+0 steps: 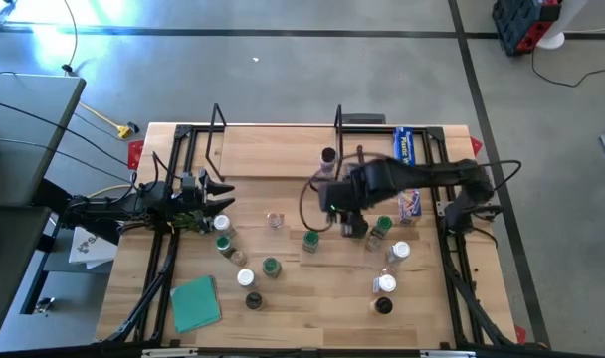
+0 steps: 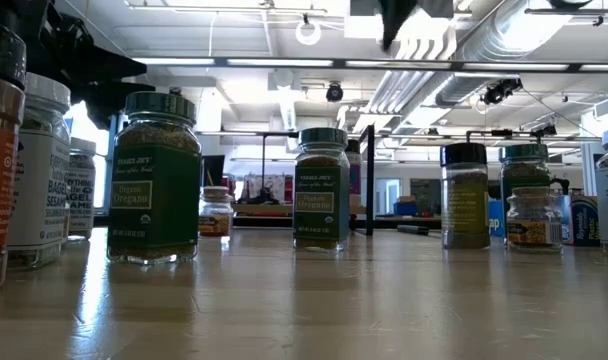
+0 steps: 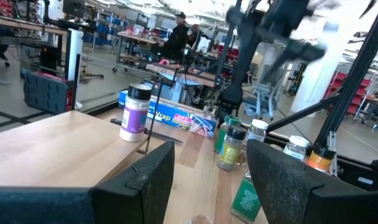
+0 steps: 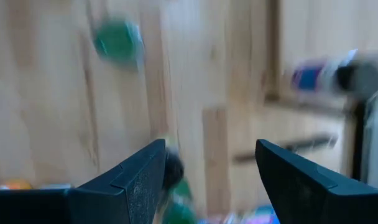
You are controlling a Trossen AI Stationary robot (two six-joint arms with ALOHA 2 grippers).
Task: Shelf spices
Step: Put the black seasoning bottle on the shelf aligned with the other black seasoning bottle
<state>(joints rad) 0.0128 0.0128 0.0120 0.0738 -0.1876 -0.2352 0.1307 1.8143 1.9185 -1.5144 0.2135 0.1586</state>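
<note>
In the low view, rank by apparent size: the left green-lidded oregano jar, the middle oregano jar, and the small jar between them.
1. Left oregano jar, looks largest.
2. Middle oregano jar.
3. Small jar between them, smallest.
The two oregano jars look like the same product; the left probably just stands nearer the camera.

High cam: straight down over the whole table (image 1: 283, 298), both arms in frame, floor around the edges. Low cam: at tabletop height, looking level across the wood into the room; nearest spices (image 2: 154, 180) loom large at frame left. Left wrist cam: looks forward between its own two fingers (image 3: 145, 180) across the shelf (image 3: 52, 143), room behind. Right wrist cam: points down at the tabletop from above, blurred. High and left wrist share the shelf and the blue wrap box (image 3: 176, 117); high and low share the jar cluster.
</note>
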